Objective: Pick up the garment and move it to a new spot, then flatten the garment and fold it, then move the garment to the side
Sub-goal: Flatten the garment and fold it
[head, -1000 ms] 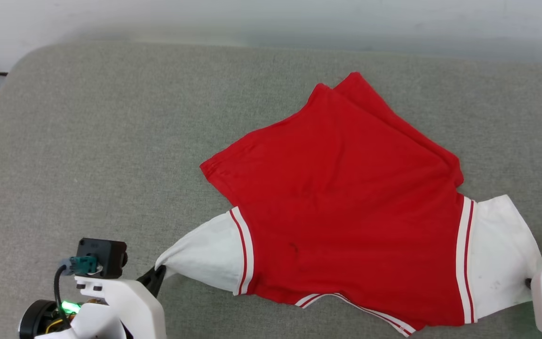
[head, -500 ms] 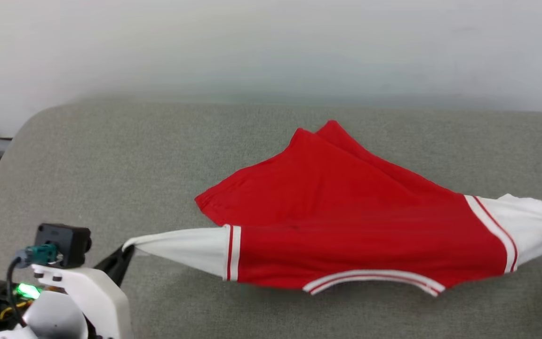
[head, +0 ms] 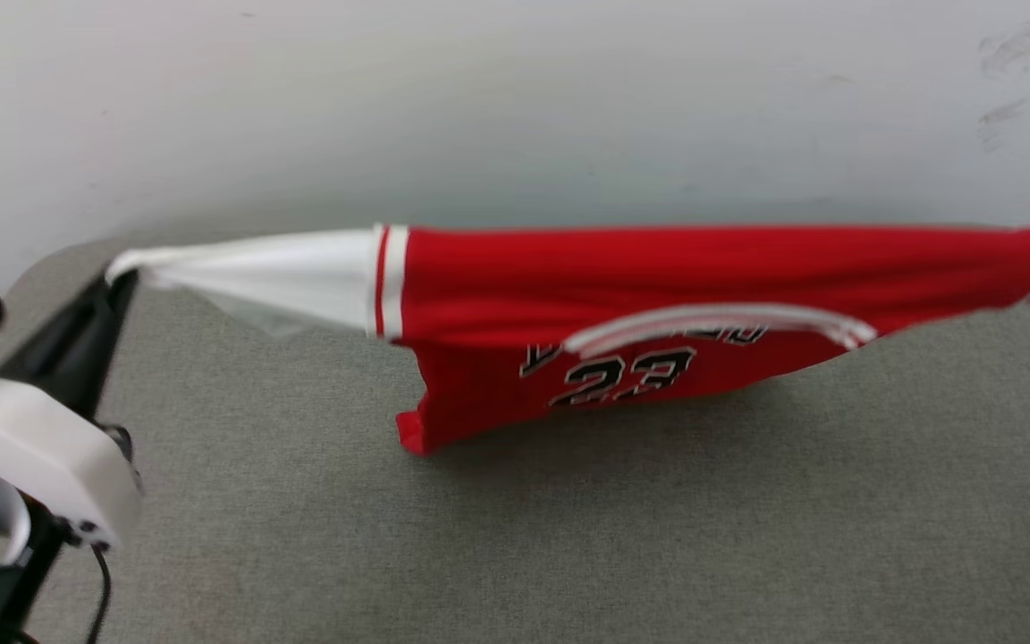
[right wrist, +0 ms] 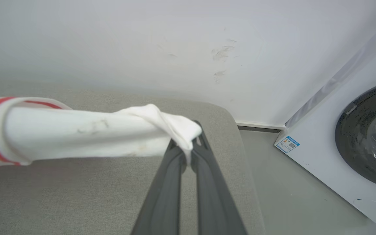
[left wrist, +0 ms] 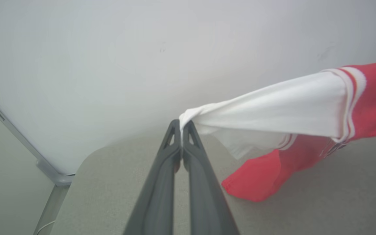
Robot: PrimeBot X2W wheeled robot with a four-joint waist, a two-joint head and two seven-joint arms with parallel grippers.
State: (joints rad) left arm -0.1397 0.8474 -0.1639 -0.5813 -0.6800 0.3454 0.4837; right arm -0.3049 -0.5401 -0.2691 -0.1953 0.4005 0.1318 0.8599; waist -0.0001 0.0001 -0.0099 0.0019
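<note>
Raised now, the shirt [head: 658,277] stretches across mid-frame; left tool [left wrist: 181,125] and right tool [right wrist: 191,143] each clamp a sleeve [left wrist: 273,101].

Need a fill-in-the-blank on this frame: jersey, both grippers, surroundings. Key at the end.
1. The jaws of the left gripper are ____ on one white sleeve of the red jersey.
2. The right gripper grips the other sleeve, so the jersey hangs stretched ____ the two grippers.
3. The black number printed on the jersey reads ____.
4. Past the grey cushion stands a white ____ with a dark round door.
Missing: shut; between; 23; washing machine.
</note>
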